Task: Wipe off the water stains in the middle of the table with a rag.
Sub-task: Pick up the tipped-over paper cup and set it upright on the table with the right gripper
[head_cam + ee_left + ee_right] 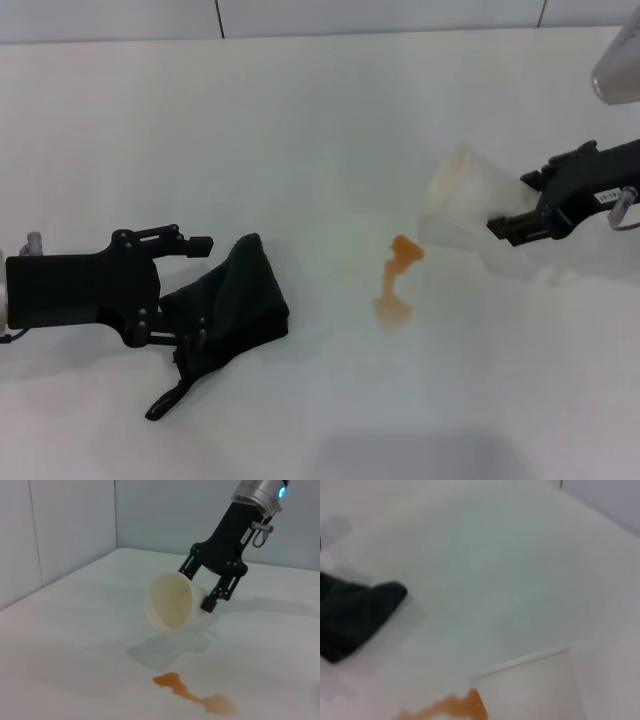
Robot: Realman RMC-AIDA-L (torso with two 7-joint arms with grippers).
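The water stains (395, 282) are an orange-brown smear of two joined blobs on the middle of the white table (300, 120); they also show in the left wrist view (192, 692) and the right wrist view (450, 707). The black rag (245, 295) lies bunched to their left, with a thin tail toward the front edge. My left gripper (195, 290) is low at the rag's left side, open, its fingers above the cloth. My right gripper (515, 205) hangs right of the stains, shut on a tilted translucent white cup (465, 195) whose mouth faces the smear.
The tilted cup (170, 602) hovers just above the table, close behind the stains, with the right gripper (197, 586) clamped on its base. A pale wall with grey seams (220, 15) runs along the table's far edge. The rag (350, 612) shows far off in the right wrist view.
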